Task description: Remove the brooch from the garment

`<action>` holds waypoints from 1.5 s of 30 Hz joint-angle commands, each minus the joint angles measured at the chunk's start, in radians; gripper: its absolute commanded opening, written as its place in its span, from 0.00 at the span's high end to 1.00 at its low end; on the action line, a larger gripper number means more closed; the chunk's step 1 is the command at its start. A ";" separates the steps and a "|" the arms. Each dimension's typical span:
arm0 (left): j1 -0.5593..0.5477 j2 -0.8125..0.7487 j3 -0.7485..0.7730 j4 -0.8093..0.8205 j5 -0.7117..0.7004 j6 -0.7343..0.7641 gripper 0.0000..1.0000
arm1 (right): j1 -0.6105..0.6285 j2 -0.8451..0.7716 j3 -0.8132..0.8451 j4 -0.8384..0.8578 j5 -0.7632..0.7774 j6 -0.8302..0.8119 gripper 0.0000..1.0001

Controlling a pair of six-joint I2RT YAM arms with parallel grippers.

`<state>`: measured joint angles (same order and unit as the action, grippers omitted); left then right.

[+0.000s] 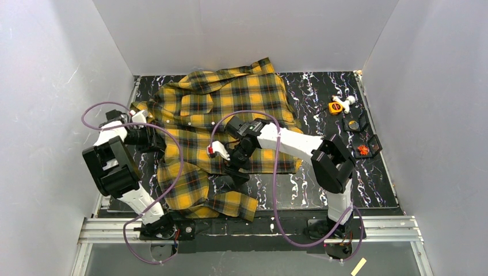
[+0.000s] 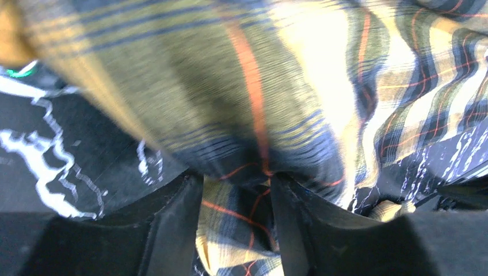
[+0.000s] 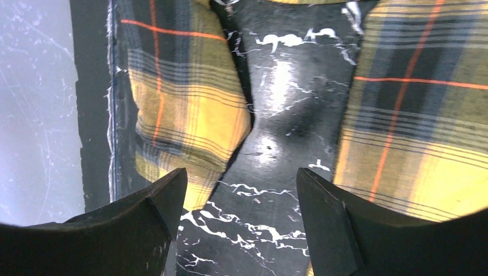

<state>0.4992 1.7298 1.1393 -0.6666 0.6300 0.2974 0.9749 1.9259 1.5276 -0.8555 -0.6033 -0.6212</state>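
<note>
Left wrist view: left gripper (image 2: 236,187) closing on a fold of shirt (image 2: 322,69). Right wrist view alone shows right gripper (image 3: 241,184) spread above bare table (image 3: 282,103), frame centre.

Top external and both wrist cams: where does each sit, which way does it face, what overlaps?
Top external: fixed above and behind the bases, looking down on the marbled table and plaid shirt; left arm and right arm show whole.
Left wrist: on the left arm, facing along the left fingers into a shirt fold lying between them.
Right wrist: on the right arm, facing down past the right fingers, spread over bare table between two shirt parts.
Shared: all three see shirt and table.
</note>
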 commanded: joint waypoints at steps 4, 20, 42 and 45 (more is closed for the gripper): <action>-0.189 -0.048 0.037 0.066 -0.061 -0.051 0.64 | -0.094 0.045 0.081 0.048 -0.048 0.098 0.23; -0.068 -0.137 0.028 0.019 -0.021 -0.029 0.50 | -0.139 0.027 0.020 0.018 -0.047 0.056 0.24; -0.005 0.057 0.002 0.261 0.111 -0.126 0.56 | -0.130 -0.043 -0.080 -0.006 -0.094 -0.007 0.22; -0.007 0.056 -0.003 0.293 0.124 -0.157 0.68 | -0.123 -0.064 -0.104 0.003 -0.090 -0.024 0.20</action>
<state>0.4980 1.7950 1.1469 -0.4328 0.7052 0.1894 0.8368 1.9320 1.4532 -0.8444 -0.6571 -0.6029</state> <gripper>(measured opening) 0.399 0.786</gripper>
